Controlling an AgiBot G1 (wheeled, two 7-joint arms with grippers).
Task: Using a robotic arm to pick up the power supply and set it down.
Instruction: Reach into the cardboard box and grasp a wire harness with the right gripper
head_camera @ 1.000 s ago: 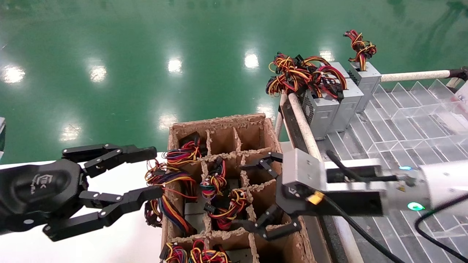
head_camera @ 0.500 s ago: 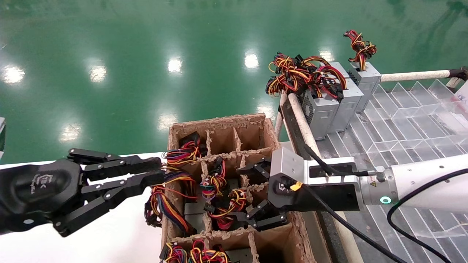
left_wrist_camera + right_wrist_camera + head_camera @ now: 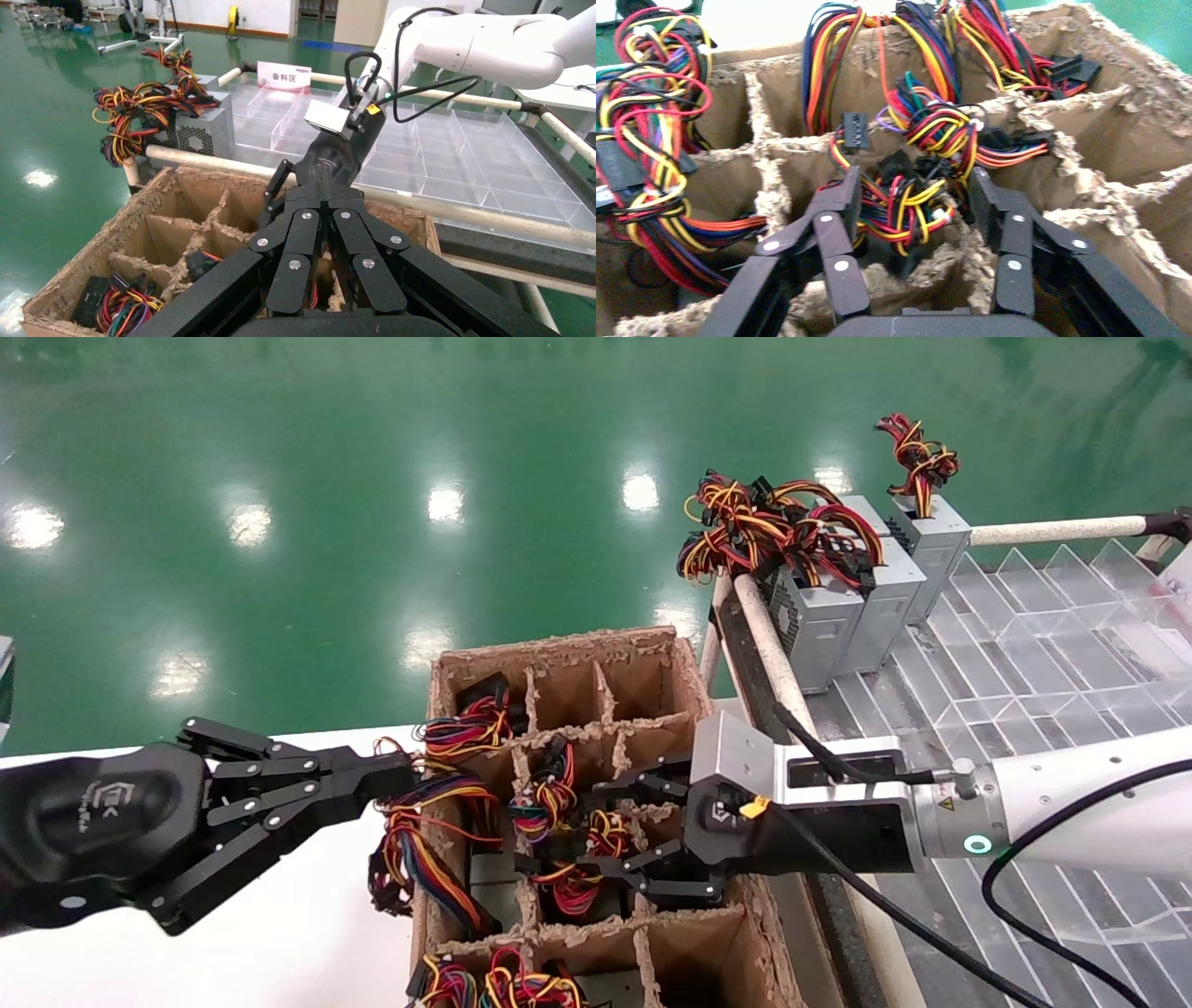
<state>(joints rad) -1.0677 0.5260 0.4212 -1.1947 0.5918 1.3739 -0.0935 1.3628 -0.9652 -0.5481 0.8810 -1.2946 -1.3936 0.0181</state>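
Observation:
The power supply sits down in a middle cell of the brown carton (image 3: 559,649). Its box is hidden under its bundle of red, yellow, orange and black wires (image 3: 596,836) (image 3: 905,210). My right gripper (image 3: 596,831) (image 3: 914,193), with the silver wrist block, reaches into that cell. It is open, with a finger on each side of the bundle, and one finger (image 3: 842,203) touches the wires. My all-black left gripper (image 3: 400,775) (image 3: 323,203) is shut at the carton's left edge, next to another cell's wires (image 3: 419,822).
Three grey power supplies (image 3: 838,607) with wire bundles stand at the far corner of a clear divided tray (image 3: 1024,654), behind a padded rail (image 3: 773,654). Other carton cells hold supplies with wires that include blue and purple. The carton stands on a white table (image 3: 279,952).
My right gripper has moved left and down into the middle cell and narrowed its fingers around the wire bundle. My left gripper has gone from open to shut at the carton's left edge.

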